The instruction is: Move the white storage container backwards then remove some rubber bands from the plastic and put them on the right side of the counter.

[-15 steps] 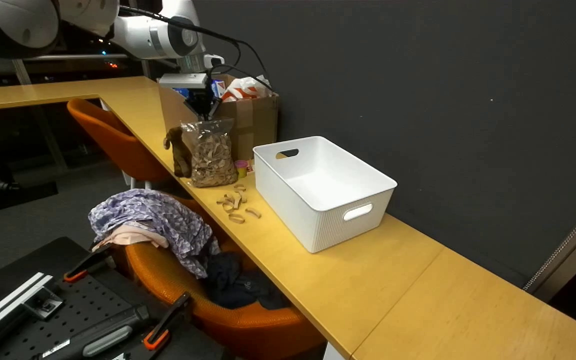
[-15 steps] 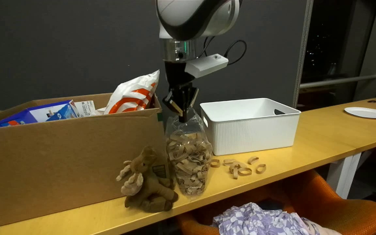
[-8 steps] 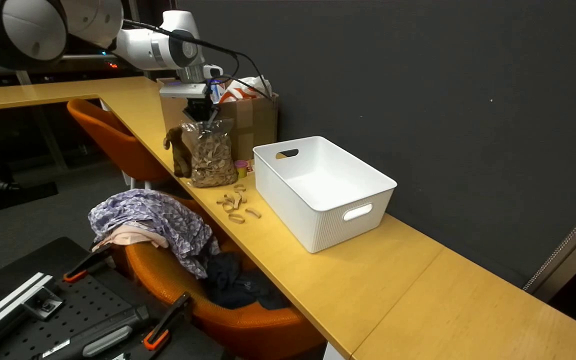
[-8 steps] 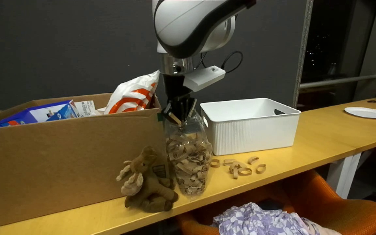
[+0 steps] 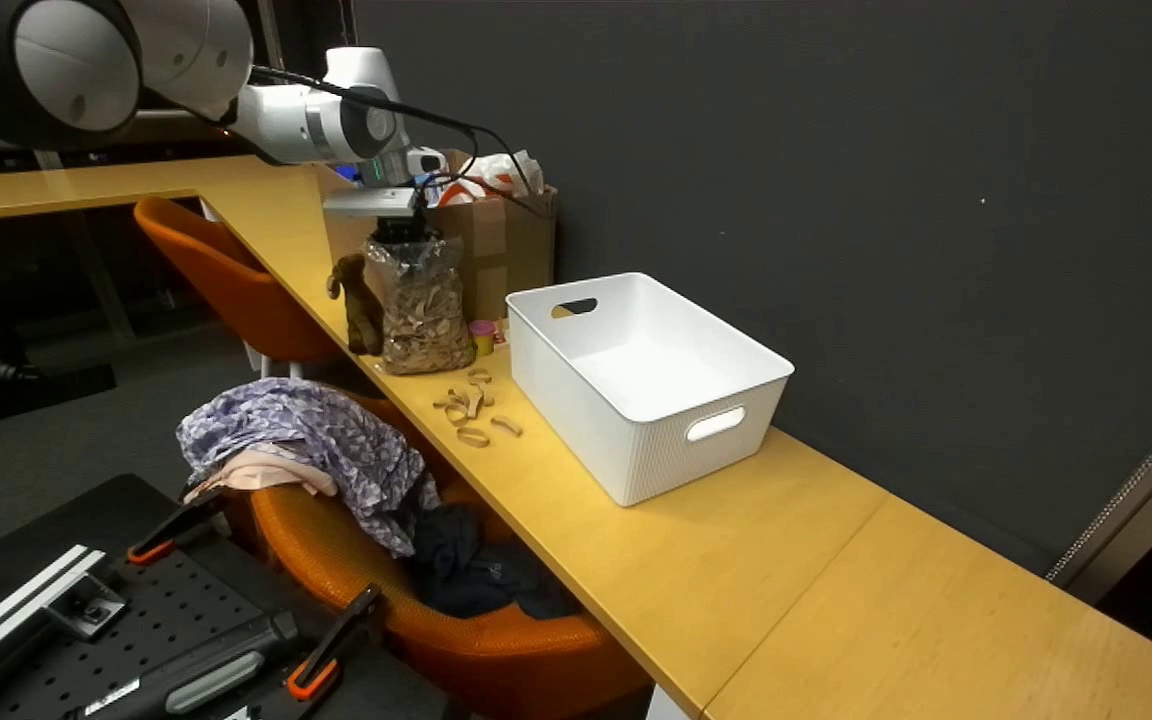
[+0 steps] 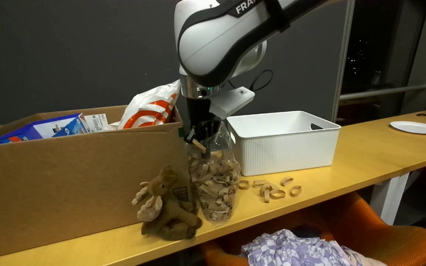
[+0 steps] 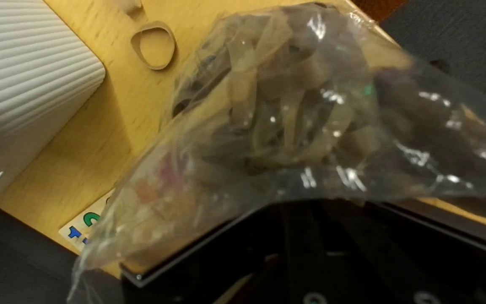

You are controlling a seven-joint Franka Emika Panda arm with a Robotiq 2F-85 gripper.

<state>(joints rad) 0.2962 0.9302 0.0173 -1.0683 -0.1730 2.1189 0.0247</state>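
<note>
Exterior view, left to right: a cardboard box (image 6: 87, 192) stands on the tabletop (image 6: 368, 159), with a brown plush toy (image 6: 170, 212) seated just in front of its near right corner. Next is the plastic bag (image 6: 223, 142), upright, its lower part filled with rubber bands (image 6: 215, 190). The tool (image 6: 205, 152) points down at the bag's mouth, judged to be just inside; its fingers, seen through the clear side, appear drawn together, with nothing visibly held. Several loose bands (image 6: 266, 195) lie right of the bag, in front of the white storage container (image 6: 285, 153), which stands upright near the rear wall (image 6: 301, 74). A white plate (image 6: 418, 128) lies well apart at far right. Finding: the container step appears complete, and removal of bands from the bag is judged to be in hand, at the entry stage. The next move calls for lowering into the mass, parting the fingers, pinching a few bands, lifting straight up so the bag is not dragged or tipped, and releasing them beside the loose ones on the right.
</note>
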